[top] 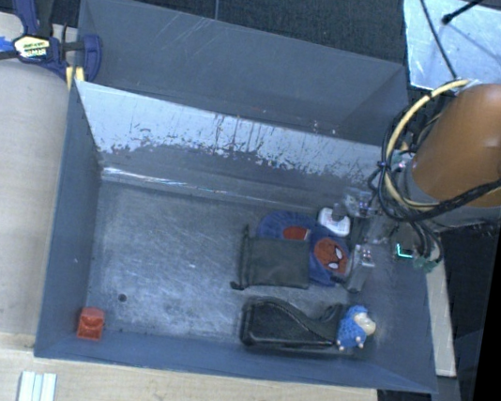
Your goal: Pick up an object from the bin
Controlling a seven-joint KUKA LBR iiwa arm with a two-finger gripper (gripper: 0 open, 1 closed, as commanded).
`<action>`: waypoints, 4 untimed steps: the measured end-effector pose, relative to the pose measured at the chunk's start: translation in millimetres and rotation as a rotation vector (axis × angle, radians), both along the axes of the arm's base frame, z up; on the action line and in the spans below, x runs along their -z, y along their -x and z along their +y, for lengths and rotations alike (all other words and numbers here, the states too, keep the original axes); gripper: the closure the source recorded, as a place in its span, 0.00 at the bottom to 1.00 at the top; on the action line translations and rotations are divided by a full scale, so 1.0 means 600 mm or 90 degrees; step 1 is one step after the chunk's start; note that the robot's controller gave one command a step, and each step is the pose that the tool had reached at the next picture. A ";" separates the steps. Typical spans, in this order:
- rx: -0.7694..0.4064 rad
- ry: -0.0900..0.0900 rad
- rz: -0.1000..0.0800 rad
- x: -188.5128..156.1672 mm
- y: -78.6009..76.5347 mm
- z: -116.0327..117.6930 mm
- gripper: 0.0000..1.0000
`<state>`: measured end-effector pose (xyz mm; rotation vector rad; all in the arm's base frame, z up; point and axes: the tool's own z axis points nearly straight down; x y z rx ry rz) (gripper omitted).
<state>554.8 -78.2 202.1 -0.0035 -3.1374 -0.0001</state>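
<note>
My gripper [363, 250] hangs low at the right side of the bin, just right of a small red and blue figure [327, 254]. Whether it touches the figure cannot be told. A white piece [333, 223] lies right above the figure, close to the gripper's upper part. A blue cloth thing with a red patch [282, 229] lies to the left of the figure. Under that spreads a dark grey pouch [273, 263]. Below the gripper a small blue and yellow toy [355, 329] sits by the right wall.
A black curved object [289, 331] lies along the front wall, next to the blue toy. A small red block [90, 322] sits alone in the front left corner. The bin's left half is bare floor. The arm with its orange cover and cables stands over the right rim.
</note>
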 end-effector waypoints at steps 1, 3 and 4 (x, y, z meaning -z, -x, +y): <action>0.086 0.000 -0.002 0.201 -0.015 -0.013 0.00; 0.129 -0.002 0.001 0.218 -0.063 -0.097 1.00; -0.257 0.002 -0.009 -0.015 -0.067 -0.117 1.00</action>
